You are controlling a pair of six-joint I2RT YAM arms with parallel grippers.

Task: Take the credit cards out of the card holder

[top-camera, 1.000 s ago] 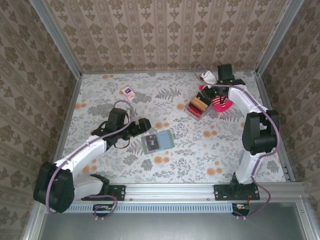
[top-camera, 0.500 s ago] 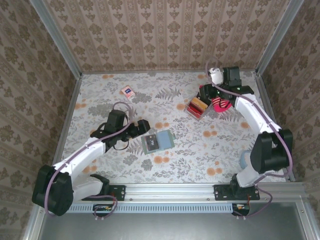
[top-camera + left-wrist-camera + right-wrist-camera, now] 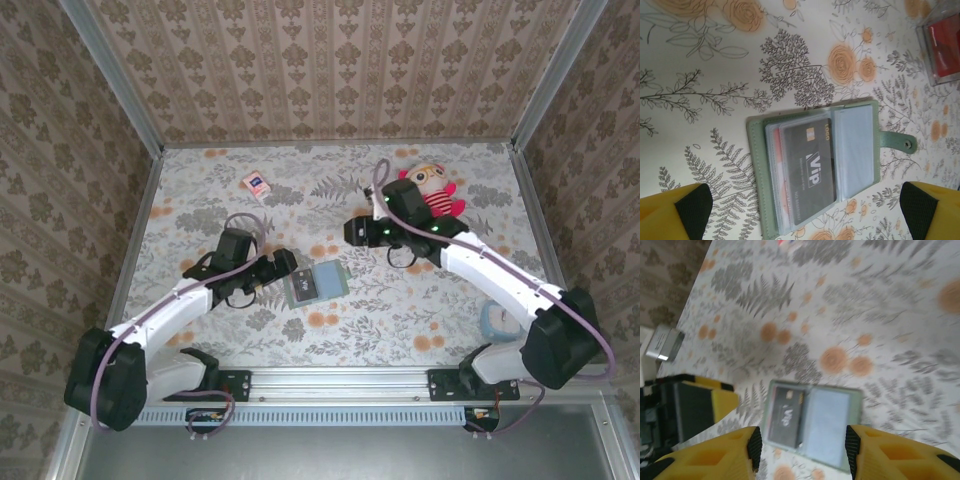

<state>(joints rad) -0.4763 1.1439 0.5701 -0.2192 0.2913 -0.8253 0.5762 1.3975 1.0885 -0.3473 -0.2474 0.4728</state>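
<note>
The left gripper (image 3: pixel 284 263) has its jaws wide apart and empty, just beside the open card holder (image 3: pixel 855 150) on the table (image 3: pixel 420 300). The right gripper (image 3: pixel 802 447) jaws are also apart, near the holder. The credit cards (image 3: pixel 807 170) sit inside clear sleeves, the lower ones mostly hidden.

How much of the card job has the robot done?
Done: the card holder lies open on the table. In hand: nothing; the left gripper is open beside it and the right gripper hovers open near it. Left: the cards I can see sit inside it, so all need pulling out.
</note>
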